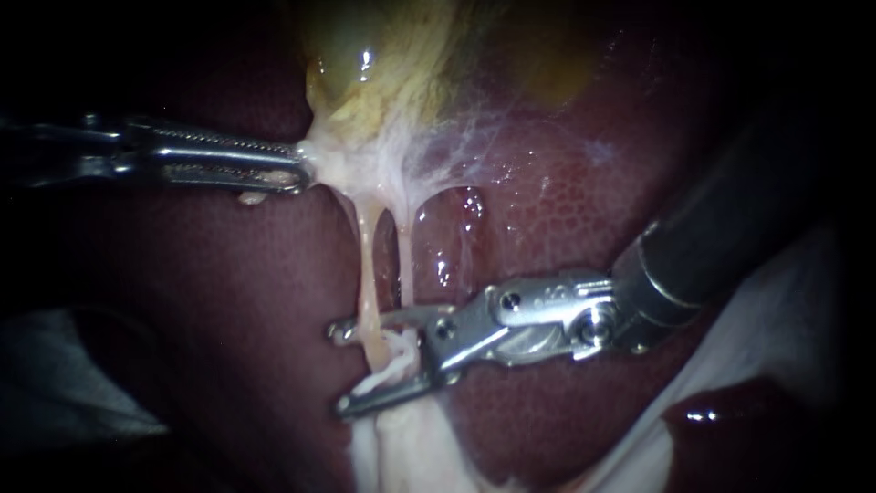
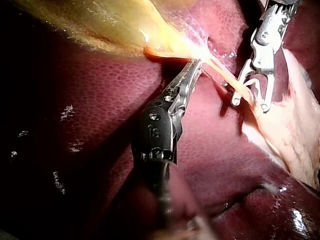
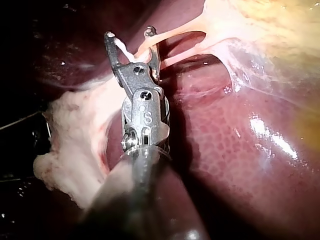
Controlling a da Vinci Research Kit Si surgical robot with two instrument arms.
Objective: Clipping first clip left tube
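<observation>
Two pale tubes run down from the yellowish gallbladder (image 1: pixel 392 64) over the dark red liver (image 1: pixel 566 210). The left tube (image 1: pixel 367 274) passes between the jaws of my right instrument (image 1: pixel 342 368), which stand open around it with a gap on both sides. A white clip sits open in the jaws. The right tube (image 1: pixel 406 265) runs just behind those jaws. My left instrument (image 1: pixel 297 169) is shut on the pale tissue at the gallbladder's neck and holds it taut to the left. In the right wrist view the tube (image 3: pixel 165 36) crosses the open jaws (image 3: pixel 129 35). My left instrument (image 2: pixel 192 70) shows the same grip.
A lump of whitish fatty tissue (image 1: pixel 401 447) lies below the tubes, where they end. Thin webbed membrane (image 1: pixel 474 137) spreads from the gallbladder over the liver. Pale cloth-like material (image 1: pixel 785 310) sits under my right instrument's shaft at the lower right.
</observation>
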